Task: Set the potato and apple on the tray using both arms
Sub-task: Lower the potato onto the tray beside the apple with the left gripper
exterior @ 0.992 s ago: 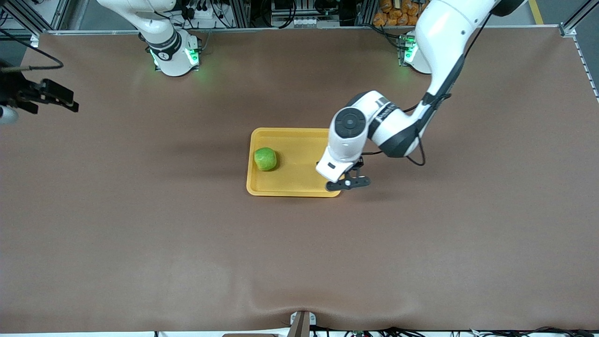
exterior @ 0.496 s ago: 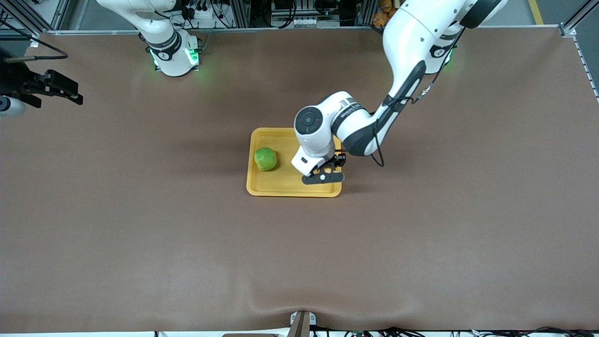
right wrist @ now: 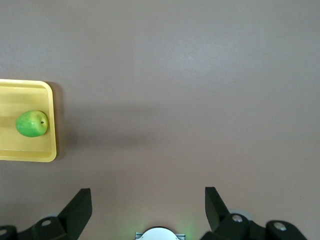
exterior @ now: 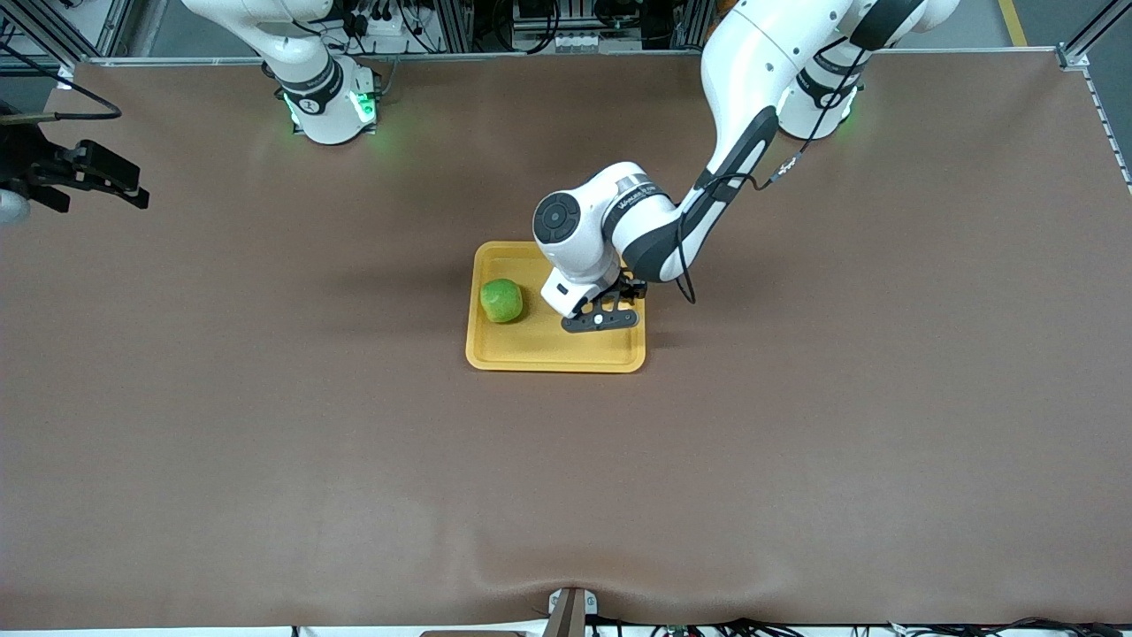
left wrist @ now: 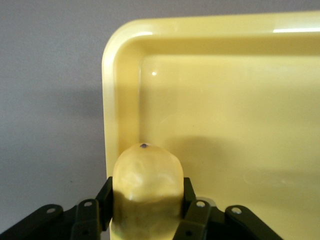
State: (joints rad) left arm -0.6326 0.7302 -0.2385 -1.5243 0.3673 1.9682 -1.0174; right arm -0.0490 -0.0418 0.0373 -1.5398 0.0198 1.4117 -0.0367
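Jaws first, from the right arm's end of the table to the left arm's. My right gripper [right wrist: 145, 210] hangs with its 2 fingers spread as wide as they go and nothing between them, waiting over bare table well clear of the tray [exterior: 531, 354]. From those jaws the apple [exterior: 501, 300] lies off toward the middle of the table, already resting in the tray's end closest to them.

My left gripper [exterior: 601, 318] is clamped on the potato [left wrist: 146, 187], 1 finger on each long flank, and the rounded end pokes out ahead of my fingertips. Directly under these jaws is the tray's floor, close to a corner of its rim.

I judge the potato light and firm, not fragile, but its smooth skin and curved sides could let it squirt forward under a hard squeeze. A hold across its waist seems best. Once released it may roll, so I would let go low.
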